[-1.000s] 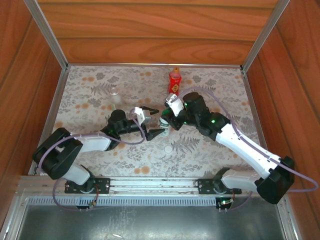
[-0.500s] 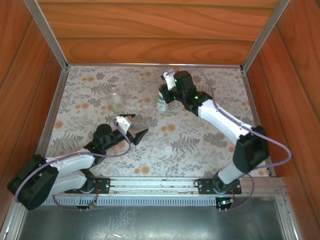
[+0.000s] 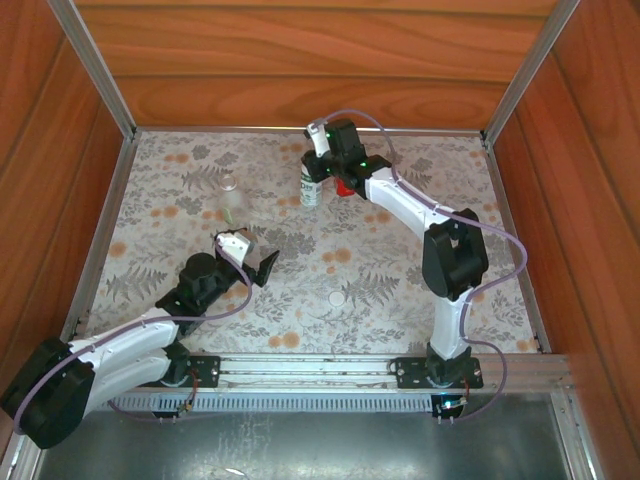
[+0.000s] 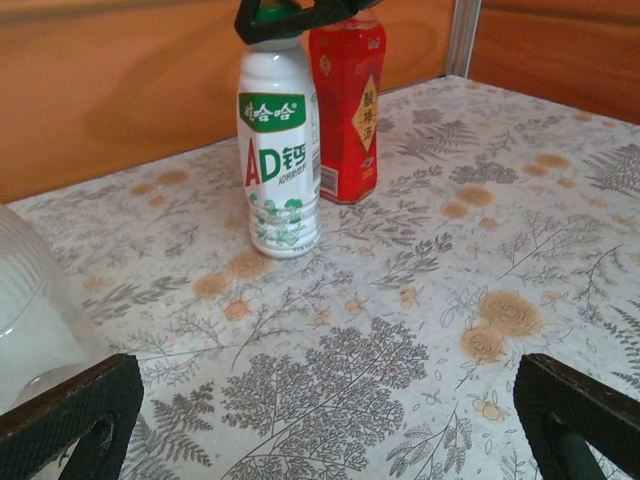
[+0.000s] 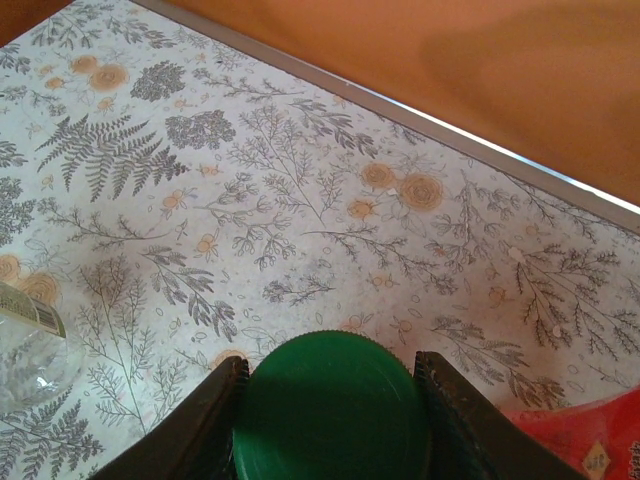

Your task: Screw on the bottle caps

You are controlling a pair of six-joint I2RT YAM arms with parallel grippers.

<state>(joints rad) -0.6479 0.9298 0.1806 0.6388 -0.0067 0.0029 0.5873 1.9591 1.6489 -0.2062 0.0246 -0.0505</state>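
Upper centre of the overhead view, the right pincer gripped the green cap seated on the white bottle, just beside the red bottle. The left pincer hung released. Next, probably: let go cleanly, leaving the bottle upright.

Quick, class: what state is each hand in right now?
Left hand: open, holding nothing.
Right hand: closed on the green cap atop the white bottle.
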